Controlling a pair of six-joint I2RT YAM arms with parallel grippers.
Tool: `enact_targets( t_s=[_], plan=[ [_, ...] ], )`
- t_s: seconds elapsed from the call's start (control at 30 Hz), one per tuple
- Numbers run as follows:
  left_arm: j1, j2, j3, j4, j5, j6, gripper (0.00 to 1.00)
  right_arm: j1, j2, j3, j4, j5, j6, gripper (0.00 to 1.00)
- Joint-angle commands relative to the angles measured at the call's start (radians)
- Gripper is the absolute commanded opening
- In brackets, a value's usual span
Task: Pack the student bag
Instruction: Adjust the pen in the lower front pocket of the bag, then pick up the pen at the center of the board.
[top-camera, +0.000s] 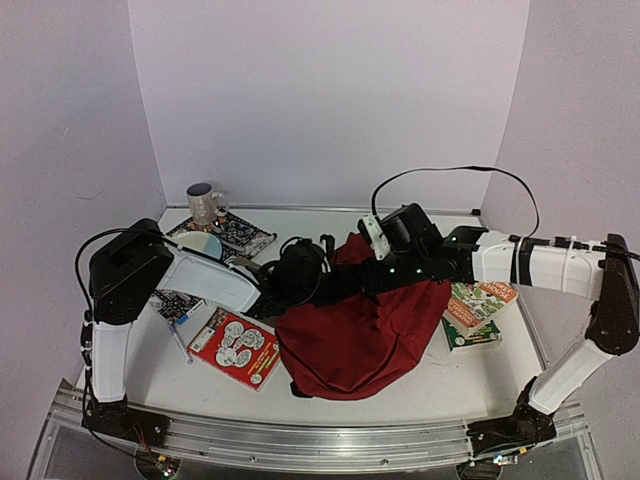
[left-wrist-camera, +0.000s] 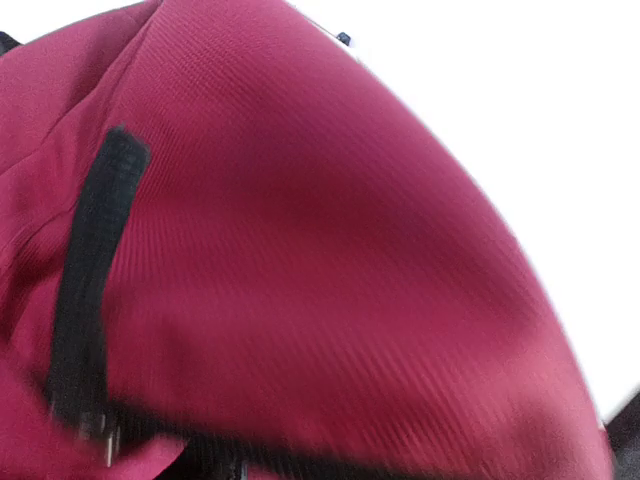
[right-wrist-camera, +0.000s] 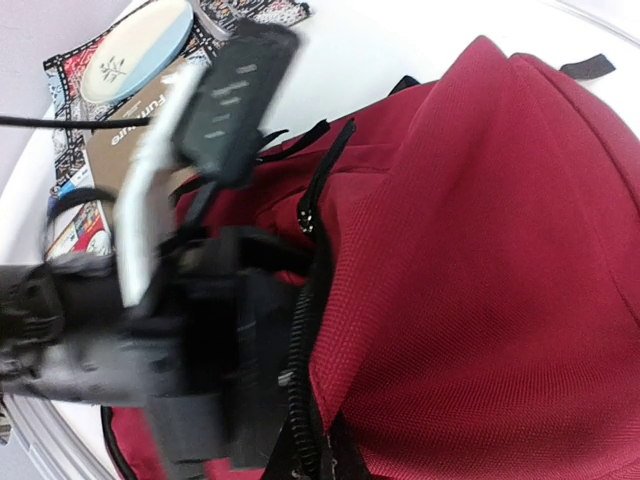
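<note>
The white table (top-camera: 440, 380) carries the student bag (top-camera: 355, 335), slumped at its middle. The right gripper (top-camera: 355, 278) lies over the bag's top with its fingers closed tight by the zip edge. The left gripper (top-camera: 300, 270) is against the bag's upper left, and its finger spread cannot be told. A red-covered book (top-camera: 234, 348) lies just left of the bag.

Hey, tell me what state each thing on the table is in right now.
student bag: slumped, main zip open.
mug: upright, contents hidden.
plate: lying flat on the patterned mat.
red book: closed, lying flat, cover up.
green books: closed, stacked one on the other.
</note>
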Motion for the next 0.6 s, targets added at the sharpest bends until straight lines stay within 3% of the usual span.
enact_targets(
  t_s=[0.0,0.3,0.57],
  plan=[
    [-0.018,-0.157,-0.079,0.068,-0.034,0.072,0.46,0.005,-0.037,-0.016,0.01,0.066,0.0,0.0],
    [-0.022,-0.422,-0.351,-0.004,-0.194,0.133,0.63,-0.015,-0.031,0.006,0.008,0.075,-0.015,0.0],
    [0.007,-0.644,-0.432,-0.403,-0.383,0.133,0.81,-0.015,-0.016,0.026,0.008,0.055,-0.056,0.0]
  ],
)
